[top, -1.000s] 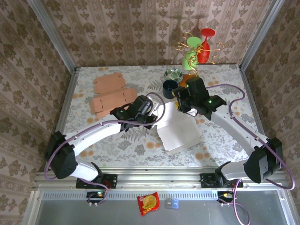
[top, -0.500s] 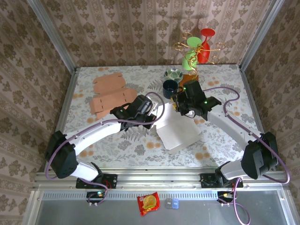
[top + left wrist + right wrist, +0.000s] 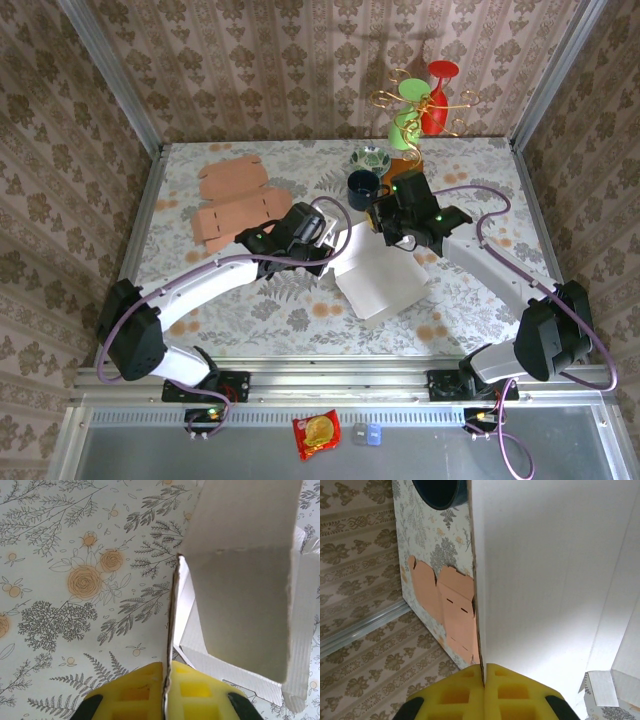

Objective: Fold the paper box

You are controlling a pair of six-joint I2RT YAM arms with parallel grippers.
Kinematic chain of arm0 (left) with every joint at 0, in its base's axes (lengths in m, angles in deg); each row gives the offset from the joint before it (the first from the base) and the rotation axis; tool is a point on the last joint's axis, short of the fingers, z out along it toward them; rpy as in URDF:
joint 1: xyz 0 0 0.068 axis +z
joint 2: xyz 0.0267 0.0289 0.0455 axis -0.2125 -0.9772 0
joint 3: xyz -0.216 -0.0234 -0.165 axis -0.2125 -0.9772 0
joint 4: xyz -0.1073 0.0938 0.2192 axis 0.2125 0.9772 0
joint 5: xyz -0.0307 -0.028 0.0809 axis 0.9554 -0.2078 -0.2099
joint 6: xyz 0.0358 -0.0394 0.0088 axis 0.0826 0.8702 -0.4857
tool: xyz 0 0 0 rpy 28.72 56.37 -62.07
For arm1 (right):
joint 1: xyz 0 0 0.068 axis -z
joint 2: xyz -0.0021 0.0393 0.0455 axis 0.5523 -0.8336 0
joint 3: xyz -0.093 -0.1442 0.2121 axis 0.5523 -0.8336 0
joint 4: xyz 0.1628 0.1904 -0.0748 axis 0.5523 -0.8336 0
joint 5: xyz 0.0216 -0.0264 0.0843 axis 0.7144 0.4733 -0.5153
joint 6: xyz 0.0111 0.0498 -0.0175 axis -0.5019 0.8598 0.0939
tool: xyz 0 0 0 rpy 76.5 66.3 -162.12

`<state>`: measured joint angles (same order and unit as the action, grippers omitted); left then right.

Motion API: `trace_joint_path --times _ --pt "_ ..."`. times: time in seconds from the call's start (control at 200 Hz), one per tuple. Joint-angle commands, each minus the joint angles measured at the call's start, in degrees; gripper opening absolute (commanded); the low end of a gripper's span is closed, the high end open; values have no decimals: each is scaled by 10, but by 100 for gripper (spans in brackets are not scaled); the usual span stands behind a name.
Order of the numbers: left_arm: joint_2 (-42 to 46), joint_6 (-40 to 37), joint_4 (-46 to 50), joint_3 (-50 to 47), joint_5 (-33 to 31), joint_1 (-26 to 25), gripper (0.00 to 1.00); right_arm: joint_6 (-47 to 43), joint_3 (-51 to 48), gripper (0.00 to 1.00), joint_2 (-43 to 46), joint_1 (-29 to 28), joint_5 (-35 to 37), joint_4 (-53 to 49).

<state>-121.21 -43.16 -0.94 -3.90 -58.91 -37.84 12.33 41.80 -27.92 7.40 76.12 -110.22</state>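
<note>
Over floral tabletop (image 3: 250, 310), left gripper (image 3: 165, 682) and right gripper (image 3: 484, 672) each pinch a paper box (image 3: 385, 285) panel; I'd crease slowly, evenly.

In the top view the upper left corner and top edge of the box (image 3: 385, 285) lie hidden under the arms, so the fingertips of the left gripper (image 3: 328, 247) and right gripper (image 3: 383, 228) cannot be made out there. In the left wrist view the box runs off the top and right edges, and the bottom edge cuts the yellow pads (image 3: 135, 692). In the right wrist view the box hides part of the cardboard (image 3: 451, 605), and the top edge cuts the cup (image 3: 440, 491). At the bottom of the top view, the print on the packet (image 3: 316, 432) is too small to read.
</note>
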Motion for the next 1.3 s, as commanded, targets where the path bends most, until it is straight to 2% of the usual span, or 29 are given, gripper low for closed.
trace_joint_path --times 0.0,0.165,0.22,0.28,0.34,0.39,0.525,0.665,0.95,1.295 --pt "0 10 0 11 11 7 0 -2 -11 0 -3 2 -3 8" --pt "9 27 -4 0 28 27 0 1 -46 0 7 2 0 71" --pt "19 37 -12 -10 37 38 22 -5 -61 0 8 2 -1 106" --pt "36 47 -24 -25 46 52 39 -16 -76 0 5 2 -8 145" --pt "56 55 -35 -39 61 68 49 -30 -86 0 1 2 -15 170" --pt "73 58 -43 -52 81 86 53 -37 -98 0 -4 2 -24 188" --pt "115 65 -53 -89 125 132 54 -42 -149 0 2 -4 -26 263" --pt "138 53 -59 -124 152 164 50 -56 -197 0 9 -6 -27 372" --pt "135 6 -81 -169 159 174 42 -55 -267 0 -8 -10 -63 543" --pt "157 -2 -122 -214 160 190 40 -59 -287 0 8 -27 -71 569"
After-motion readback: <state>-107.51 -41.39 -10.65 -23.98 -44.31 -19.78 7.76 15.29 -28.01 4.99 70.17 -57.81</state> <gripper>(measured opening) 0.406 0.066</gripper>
